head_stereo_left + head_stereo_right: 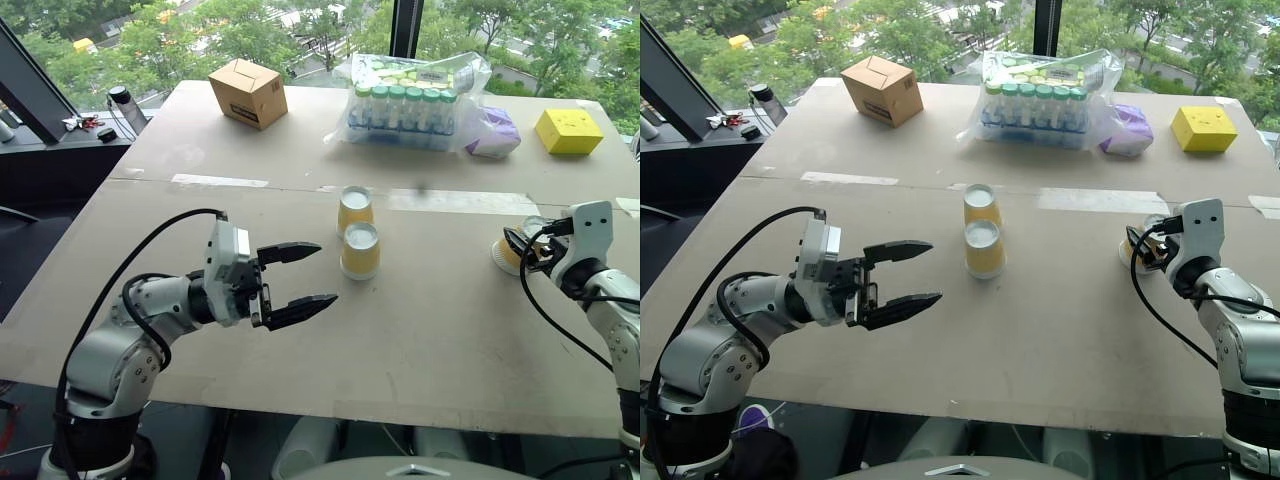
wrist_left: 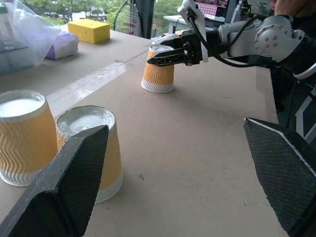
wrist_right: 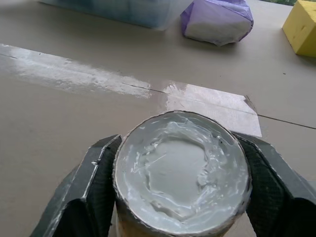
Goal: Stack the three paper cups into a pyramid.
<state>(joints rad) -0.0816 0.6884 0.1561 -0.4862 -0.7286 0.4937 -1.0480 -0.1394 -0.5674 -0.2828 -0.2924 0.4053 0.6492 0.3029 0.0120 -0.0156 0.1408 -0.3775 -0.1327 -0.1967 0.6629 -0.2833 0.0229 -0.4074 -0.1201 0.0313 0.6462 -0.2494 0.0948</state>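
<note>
Between right hand [image 3: 180,197] fingers, cup [image 3: 181,170]

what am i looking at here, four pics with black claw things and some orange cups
It is a two-armed humanoid robot at a table. Two pictures come from cameras on its head, looking down over both arms. The other two come from a camera on each wrist, looking along that arm's black jaws.

The left gripper hangs open above the table, holding nothing. The right gripper is shut on a cup that stands upside down; the right wrist picture looks straight onto its white base between the two jaws.

Two more cups stand upside down, one behind the other, mid-table. The goal is a pyramid of all three.

At the far edge lie a cardboard box, a bag of bottles, a purple pack and a yellow block.
</note>
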